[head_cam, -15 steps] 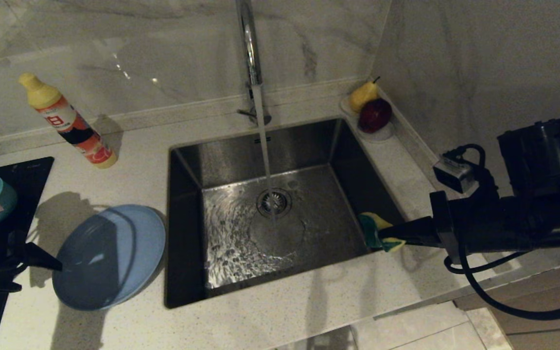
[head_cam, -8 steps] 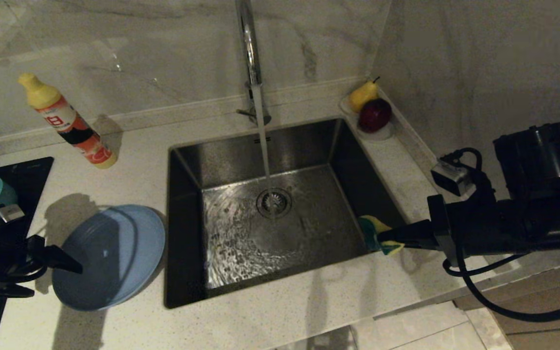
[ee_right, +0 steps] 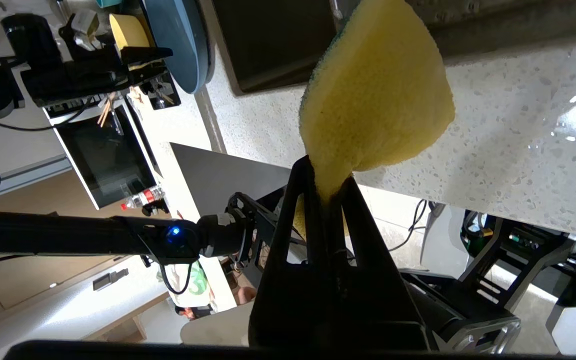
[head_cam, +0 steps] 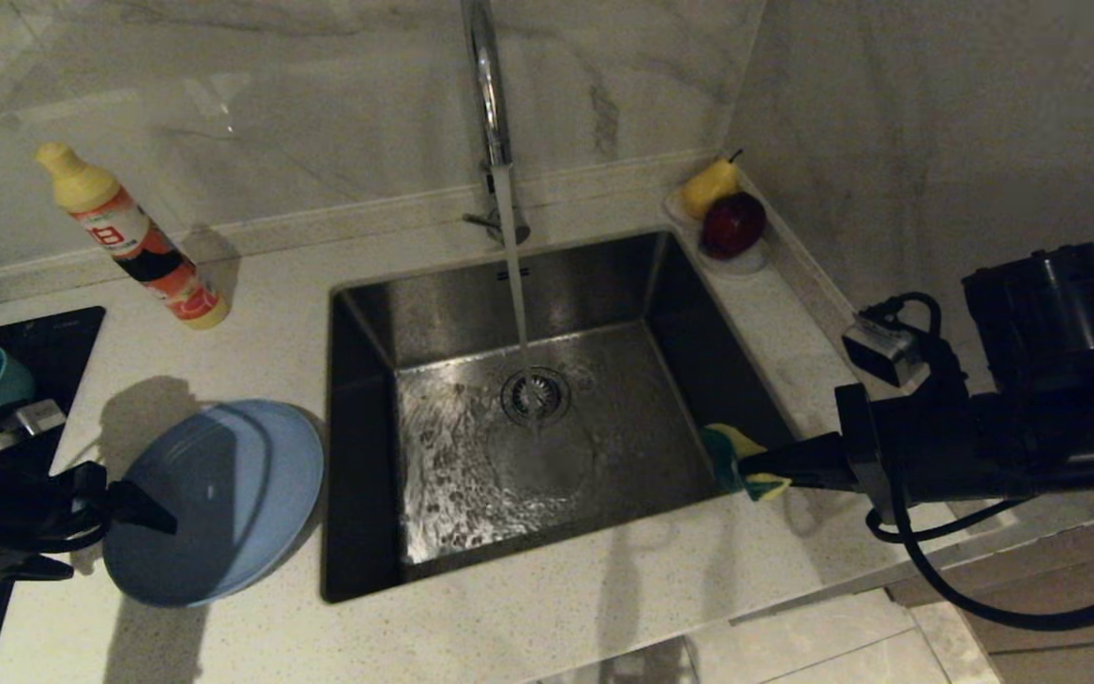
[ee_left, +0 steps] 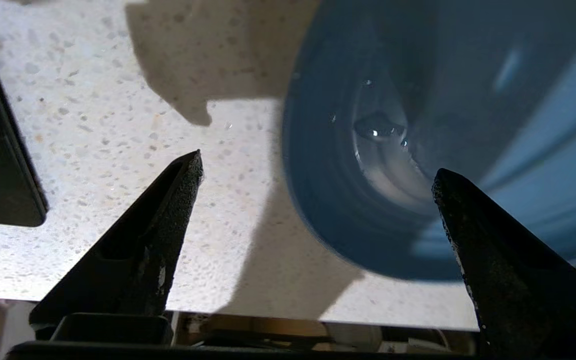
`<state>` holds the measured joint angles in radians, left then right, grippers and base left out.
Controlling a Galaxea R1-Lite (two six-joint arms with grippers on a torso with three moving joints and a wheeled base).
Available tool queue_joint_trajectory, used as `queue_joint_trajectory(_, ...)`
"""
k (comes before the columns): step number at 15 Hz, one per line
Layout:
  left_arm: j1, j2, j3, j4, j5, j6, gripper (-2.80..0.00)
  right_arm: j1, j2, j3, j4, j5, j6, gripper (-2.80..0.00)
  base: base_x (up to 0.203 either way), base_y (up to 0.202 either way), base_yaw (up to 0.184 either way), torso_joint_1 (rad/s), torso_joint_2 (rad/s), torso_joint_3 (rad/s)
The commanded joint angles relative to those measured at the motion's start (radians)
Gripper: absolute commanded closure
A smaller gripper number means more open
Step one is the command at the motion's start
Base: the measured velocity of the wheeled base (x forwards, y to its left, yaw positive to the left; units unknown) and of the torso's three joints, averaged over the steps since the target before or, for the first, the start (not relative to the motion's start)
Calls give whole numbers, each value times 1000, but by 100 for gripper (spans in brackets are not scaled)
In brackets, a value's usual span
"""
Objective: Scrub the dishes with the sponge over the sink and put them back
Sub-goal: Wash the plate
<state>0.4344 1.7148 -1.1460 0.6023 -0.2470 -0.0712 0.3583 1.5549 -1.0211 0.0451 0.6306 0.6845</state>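
Speckled counter [head_cam: 528,617], left gripper [ee_left: 318,170] fingers spread at plate [head_cam: 224,494] rim, right gripper [head_cam: 746,467] clamping sponge [head_cam: 732,456]

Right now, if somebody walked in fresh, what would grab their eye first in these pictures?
Probably the tap running into the steel sink in the middle, water rippling round the drain. Next, the right gripper at the sink's right edge, shut on a yellow and green sponge. On the counter to the left, the left gripper hangs open beside a wet blue plate.

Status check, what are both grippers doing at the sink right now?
Left gripper open, fingers straddling the blue plate rim on the counter. Right gripper shut on the sponge at the sink edge. Tap running, nothing blocking.
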Motion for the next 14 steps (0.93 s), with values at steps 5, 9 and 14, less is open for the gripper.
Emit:
queue_joint_trajectory(5, -39, 16, 6, -7, 6, -24, -280, -11, -1, 4, -1, 4, 3, 0, 0, 0, 0, 0, 0, 0)
queue_joint_trajectory(9, -39, 16, 21, -11, 11, -29, -280, -10, -1, 4, -1, 6, 3, 0, 0, 0, 0, 0, 0, 0)
queue_joint_trajectory(14, -39, 16, 93, -141, 51, -35, -280, -10, 1, 20, -2, 7, 3, 0, 0, 0, 0, 0, 0, 0)
